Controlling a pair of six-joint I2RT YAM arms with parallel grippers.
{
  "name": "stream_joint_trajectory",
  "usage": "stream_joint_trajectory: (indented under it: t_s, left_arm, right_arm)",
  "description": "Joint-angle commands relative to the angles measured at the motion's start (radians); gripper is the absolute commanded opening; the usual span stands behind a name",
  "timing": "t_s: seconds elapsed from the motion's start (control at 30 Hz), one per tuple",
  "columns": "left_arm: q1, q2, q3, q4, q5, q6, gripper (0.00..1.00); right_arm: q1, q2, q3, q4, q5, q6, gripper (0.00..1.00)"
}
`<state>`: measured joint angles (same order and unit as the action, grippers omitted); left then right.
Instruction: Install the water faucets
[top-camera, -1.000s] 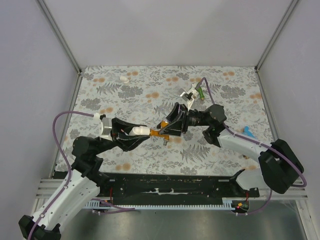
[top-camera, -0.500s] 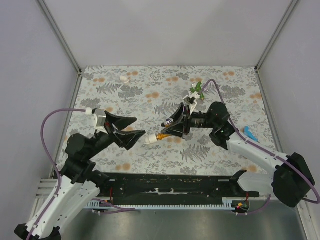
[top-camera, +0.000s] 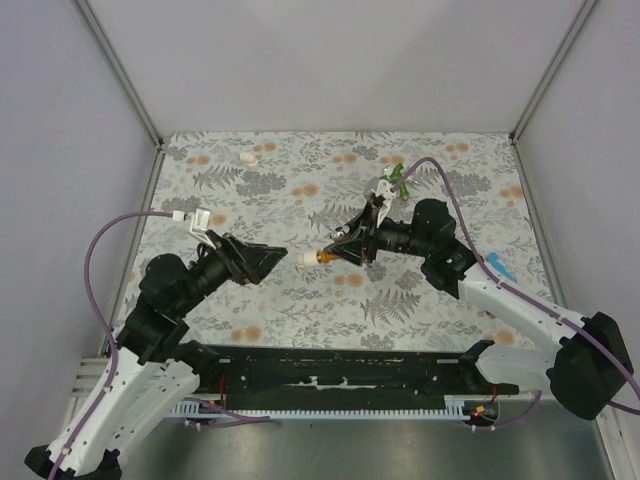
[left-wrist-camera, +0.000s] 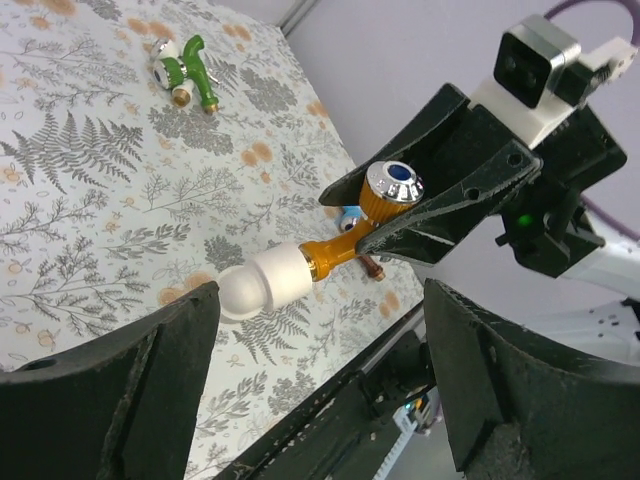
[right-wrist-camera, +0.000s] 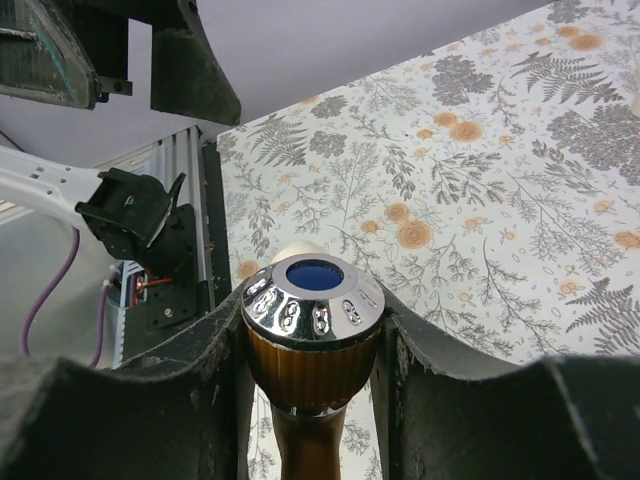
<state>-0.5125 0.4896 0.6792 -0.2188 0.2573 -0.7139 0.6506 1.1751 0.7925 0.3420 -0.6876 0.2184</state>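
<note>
Mid-frame, my right gripper (top-camera: 343, 248) clamped the chrome-capped orange metal faucet (left-wrist-camera: 340, 248); my left gripper (top-camera: 276, 256) gaped clear of its white rounded end (left-wrist-camera: 262, 285); joined, I judged; next, closing my left gripper on that end again.

No legible text or labels.

From here the two look alike: the left arm (top-camera: 138, 385) and right arm (top-camera: 510, 300) have white shells low down and black joints above. A purple cable (top-camera: 89, 270) loops along each. The left end effector (left-wrist-camera: 320, 292) has matte black wedge fingers (left-wrist-camera: 110, 370). The right wrist bears a white-and-grey camera block (left-wrist-camera: 535, 65).
</note>
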Motion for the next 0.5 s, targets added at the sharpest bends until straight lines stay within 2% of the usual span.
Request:
stream_joint_trajectory:
  t_s: [0.0,0.1,0.27,0.33,0.47]
  left_arm:
    - [0.002,-0.008,0.000,-0.076,-0.082,-0.179,0.87]
    - [0.002,0.038,-0.001,-0.109,-0.085,-0.280,0.88]
    - [0.002,0.078,-0.101,0.079,-0.014,-0.384,0.91]
    - [0.002,0.086,-0.121,0.137,0.005,-0.339,0.89]
    - [0.000,0.083,-0.138,0.199,0.063,-0.149,0.91]
  right_arm:
    - [0.000,-0.057,-0.010,0.069,0.048,-0.039,0.00]
    - [0.000,-0.052,-0.036,0.141,0.037,-0.019,0.00]
    - [0.001,-0.025,-0.061,0.241,0.022,0.041,0.00]
    - [0.000,-0.020,-0.064,0.267,0.010,0.067,0.00]
    - [0.000,-0.023,-0.078,0.308,0.002,0.111,0.00]
